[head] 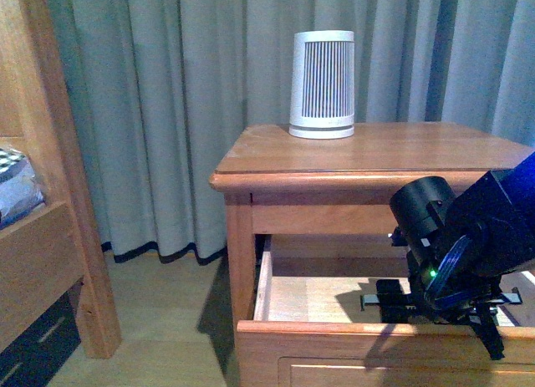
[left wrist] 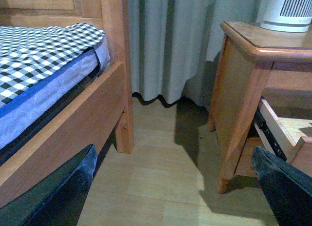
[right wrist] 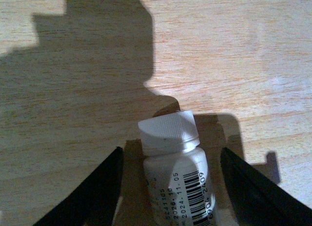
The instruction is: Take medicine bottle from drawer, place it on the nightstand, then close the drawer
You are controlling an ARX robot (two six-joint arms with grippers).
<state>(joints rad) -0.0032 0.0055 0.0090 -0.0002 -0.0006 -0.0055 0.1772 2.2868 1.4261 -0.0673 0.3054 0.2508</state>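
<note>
Honey-coloured nightstand (head: 376, 153) has its upper drawer (head: 334, 328) pulled out. Inside, the right gripper (right wrist: 170, 192) is spread wide, straddling the medicine bottle (right wrist: 170, 138) on the pale floor. Centre, then squeeze gently below the cap.

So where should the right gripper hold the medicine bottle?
On the body below the ribbed cap, from above: the medicine bottle seems to lie flat on the drawer floor, with the fingers of the open right gripper beside its round sides.

The barcode-labelled white medicine bottle (right wrist: 176, 179) rests on the pale floor of the nightstand's (head: 401, 150) open drawer (head: 322, 302).
</note>
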